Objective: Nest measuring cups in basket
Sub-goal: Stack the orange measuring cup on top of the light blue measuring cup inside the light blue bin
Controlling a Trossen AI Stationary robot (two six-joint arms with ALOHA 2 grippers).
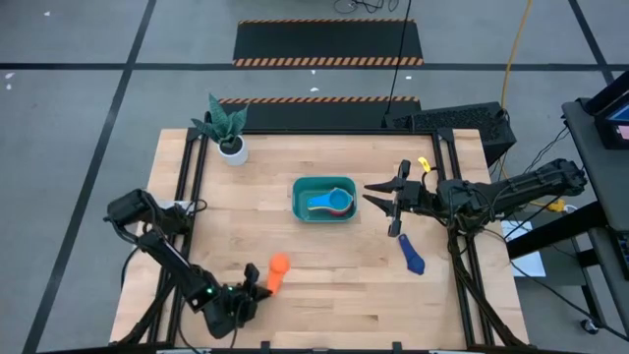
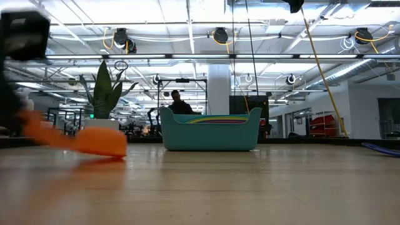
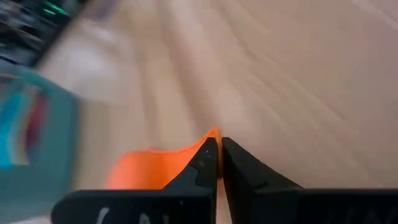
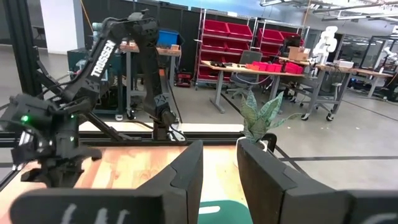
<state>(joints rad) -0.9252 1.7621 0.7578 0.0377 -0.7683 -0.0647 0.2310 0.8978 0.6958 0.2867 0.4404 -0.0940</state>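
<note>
The teal basket [image 1: 324, 200] stands mid-table, with red, yellow and light blue cups nested inside; it also shows in the low view [image 2: 211, 132]. My left gripper [image 1: 261, 284] is near the table's front edge, shut on the orange cup [image 1: 279, 263], which also shows in the low view [image 2: 81, 141]. The dark blue cup [image 1: 413, 254] lies flat on the table to the basket's right. My right gripper [image 1: 376, 195] is open and empty, just right of the basket; it also shows in its wrist view [image 4: 219, 158]. My left gripper pinches the orange cup's flat handle [image 3: 211, 138] between its two fingers. The fingers come in low from the near left and meet the handle's end crosswise. The bowl [image 2: 106, 145] points away toward the basket, tilted down close to the table; whether it touches I cannot tell.
A small white pot with a green plant [image 1: 229, 133] stands at the far left corner. A yellow piece [image 1: 425, 164] sits by the right arm's frame. Bare wood lies between the orange cup and the basket [image 1: 314, 246].
</note>
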